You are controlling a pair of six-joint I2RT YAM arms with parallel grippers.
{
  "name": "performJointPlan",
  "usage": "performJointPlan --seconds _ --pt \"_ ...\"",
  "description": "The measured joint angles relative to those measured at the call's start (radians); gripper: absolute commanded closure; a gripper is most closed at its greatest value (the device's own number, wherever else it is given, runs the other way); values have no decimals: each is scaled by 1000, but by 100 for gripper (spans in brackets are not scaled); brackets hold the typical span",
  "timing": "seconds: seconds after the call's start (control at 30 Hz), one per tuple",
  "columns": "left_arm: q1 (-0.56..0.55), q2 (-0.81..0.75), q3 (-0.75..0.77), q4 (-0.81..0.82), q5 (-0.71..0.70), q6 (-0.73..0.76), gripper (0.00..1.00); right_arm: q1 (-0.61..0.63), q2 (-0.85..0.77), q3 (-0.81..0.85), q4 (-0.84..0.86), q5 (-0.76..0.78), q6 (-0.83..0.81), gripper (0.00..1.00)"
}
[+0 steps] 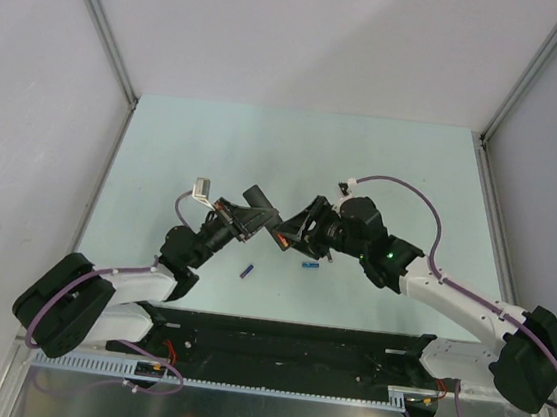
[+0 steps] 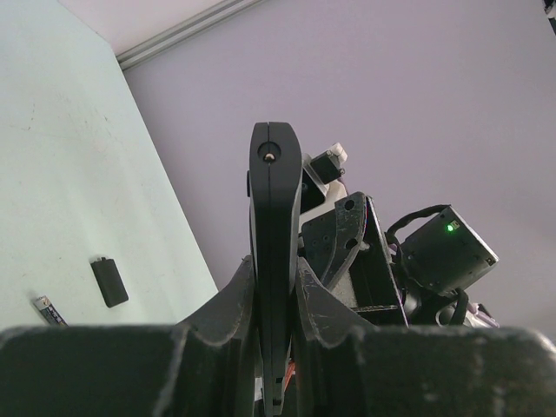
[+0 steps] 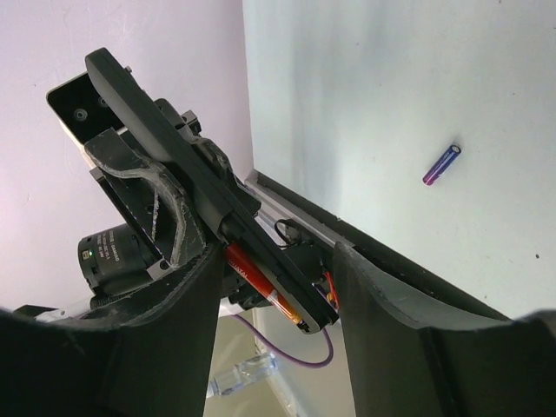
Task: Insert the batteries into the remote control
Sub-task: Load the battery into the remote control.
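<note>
The remote control [image 1: 263,212] is being held in the air above the middle of the table, tilted steeply, clear of the surface. We are seeing 1 orange-red battery [image 3: 256,278] lying lengthwise in its recess, near the lower end.

The left gripper [image 1: 242,222] is clenching the remote control by its front and back faces. We are judging that this hold is keeping the recess exposed and steady for the other arm. The right gripper [image 1: 296,229] is facing that recess with its 2 fingers standing apart, straddling the lower end of the remote control. Nothing is being carried between them. We cannot tell whether either pad is touching the body. We are judging that the fingers are lining up to press or seat the orange-red battery.

2 loose cells are lying on the table just below the grippers: a purple battery [image 1: 246,271] and a blue battery [image 1: 309,265], well apart from each other. A small black plate [image 2: 110,282], possibly the cover, is lying flat nearby.

The table [image 1: 365,158] is showing a pale green matte top. Plain pale grey walls [image 1: 308,41] with metal corner rails [image 1: 99,17] are enclosing it on 3 sides.
</note>
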Motion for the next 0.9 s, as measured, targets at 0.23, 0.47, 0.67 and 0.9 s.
performJointPlan --seconds 0.23,0.47,0.67,0.9 --pt "0 -2 0 0 -2 7 100 1 0 0 2 0 0 48" --pt "0 -4 0 0 -5 7 100 2 0 0 2 0 -2 49" --pt "0 -4 0 -2 -8 7 100 10 0 0 2 0 -5 54" --pt "0 -5 0 -4 -13 5 100 16 0 0 2 6 -19 57"
